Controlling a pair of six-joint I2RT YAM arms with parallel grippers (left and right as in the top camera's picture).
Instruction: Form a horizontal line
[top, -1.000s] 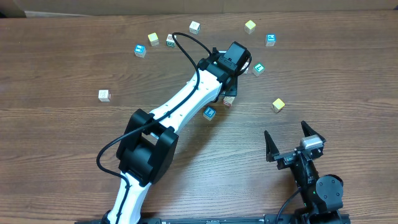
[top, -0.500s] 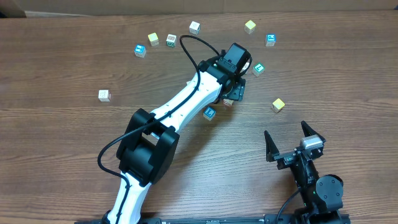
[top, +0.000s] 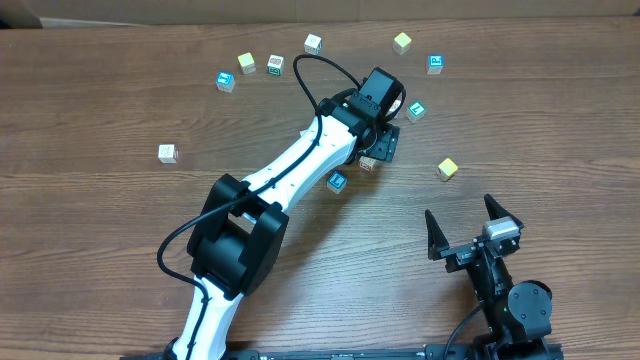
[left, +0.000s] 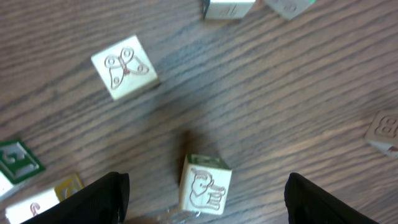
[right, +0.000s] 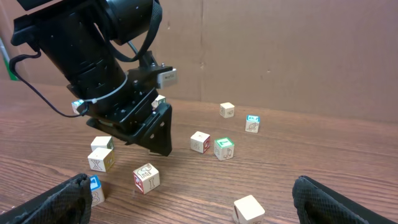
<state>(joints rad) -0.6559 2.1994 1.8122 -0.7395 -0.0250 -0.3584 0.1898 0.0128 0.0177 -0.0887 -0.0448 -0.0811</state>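
Overhead: left arm (top: 300, 165) hides most of slanting line (top: 337, 181) mid-table, blue end alone showing; left gripper (top: 380, 148) spread over red-printed cube (top: 368, 163); right gripper (top: 465, 225) wide, empty
Left wrist: cube loose between fingertips (left: 106, 199), untouched
Right wrist: line at left, near end partly behind blurred finger

Left arm (top: 300, 165) was extended diagonally from its near-left base toward the table's centre, white links nearly straight; left gripper (top: 383, 146) pointed down at the table, jaws spread wide and holding nothing. Right arm (top: 515, 300) was folded low at the near right; right gripper (top: 467, 227) faced forward, jaws fully apart, empty.
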